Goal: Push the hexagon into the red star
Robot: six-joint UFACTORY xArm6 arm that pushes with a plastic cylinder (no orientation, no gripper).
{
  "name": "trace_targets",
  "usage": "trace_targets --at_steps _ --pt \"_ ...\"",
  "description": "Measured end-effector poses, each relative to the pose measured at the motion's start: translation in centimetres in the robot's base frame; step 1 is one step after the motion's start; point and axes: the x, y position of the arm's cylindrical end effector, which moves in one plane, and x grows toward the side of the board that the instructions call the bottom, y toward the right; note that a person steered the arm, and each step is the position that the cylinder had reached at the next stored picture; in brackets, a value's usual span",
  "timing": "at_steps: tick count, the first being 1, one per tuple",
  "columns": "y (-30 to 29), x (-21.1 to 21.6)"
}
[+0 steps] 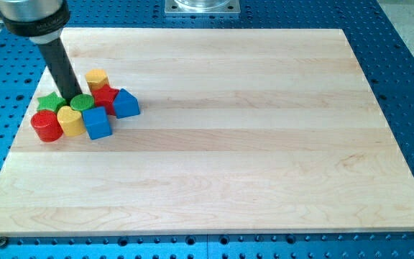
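A yellow hexagon [97, 78] sits at the top of a cluster of blocks at the view's left. The red star [106, 95] lies just below it, touching or nearly touching it. My tip [71, 98] stands to the lower left of the hexagon, between a green star [48, 102] and a green cylinder [82, 103]. The rod hides no part of the green star's right side.
A blue pentagon-like block [126, 103] sits right of the red star. A blue cube [97, 123], a yellow heart [70, 121] and a red cylinder [47, 126] line the cluster's bottom. The wooden board [250, 144] has its left edge close to the cluster.
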Motion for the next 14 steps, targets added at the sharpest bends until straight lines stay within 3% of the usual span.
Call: trace_targets --at_steps 1,2,3,4,5,6,10,12,13,14 --pt "1.0 -4.3" --pt "3.2 -4.7" --pt "2.5 -10.2" --pt "7.3 -9.9" --pt "3.7 -8.7" --pt "4.1 -4.9" --pt "9.7 -5.0" --pt "2.2 -3.0" --pt "1.6 -2.8" --pt "-3.7 -2.9"
